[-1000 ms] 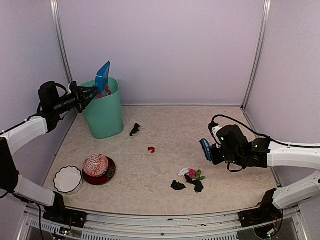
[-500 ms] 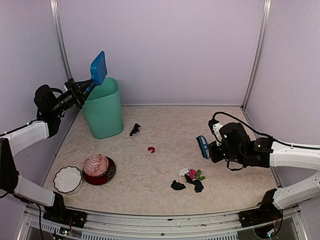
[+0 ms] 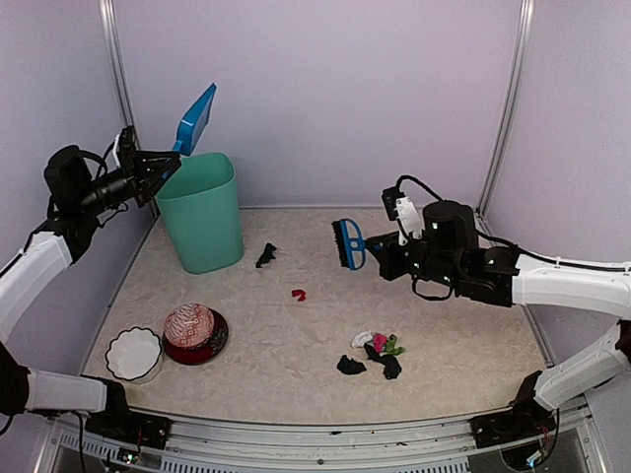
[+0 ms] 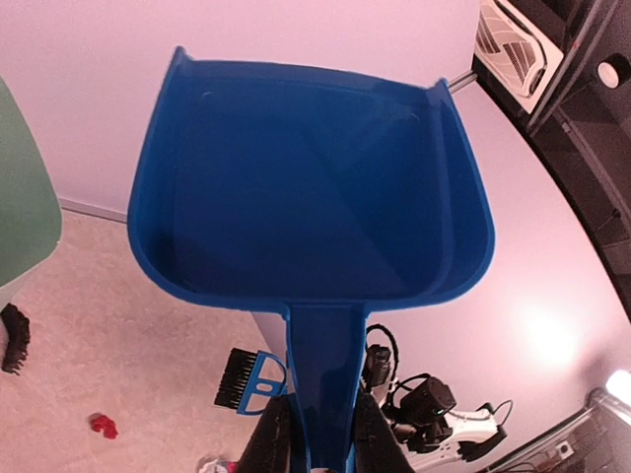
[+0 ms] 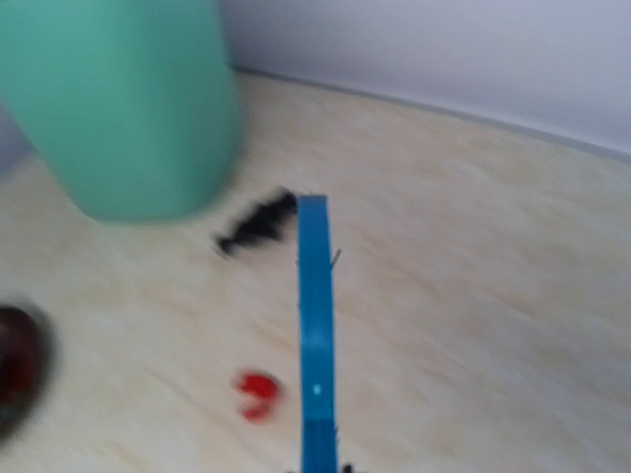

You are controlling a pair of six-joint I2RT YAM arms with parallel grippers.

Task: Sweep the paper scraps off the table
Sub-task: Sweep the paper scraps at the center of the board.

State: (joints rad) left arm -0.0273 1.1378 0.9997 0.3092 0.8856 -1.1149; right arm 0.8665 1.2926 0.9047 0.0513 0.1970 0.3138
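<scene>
Clamping the brush [image 3: 347, 244] in the right gripper [image 3: 378, 258], targeting paper scraps [image 3: 298, 294] low and left of it; clamping the dustpan [image 3: 198, 118] in the farther left gripper [image 3: 166, 169].

Beige surface [image 3: 286, 370] from above: a green bin [image 3: 202, 217] blocks 10 o'clock, and a red bowl [image 3: 194, 333] and white bowl [image 3: 133, 353] crowd 8 o'clock. Paper scraps [image 3: 375, 353] cluster at 5 o'clock. The 12 and 6 o'clock strips lie open.
</scene>
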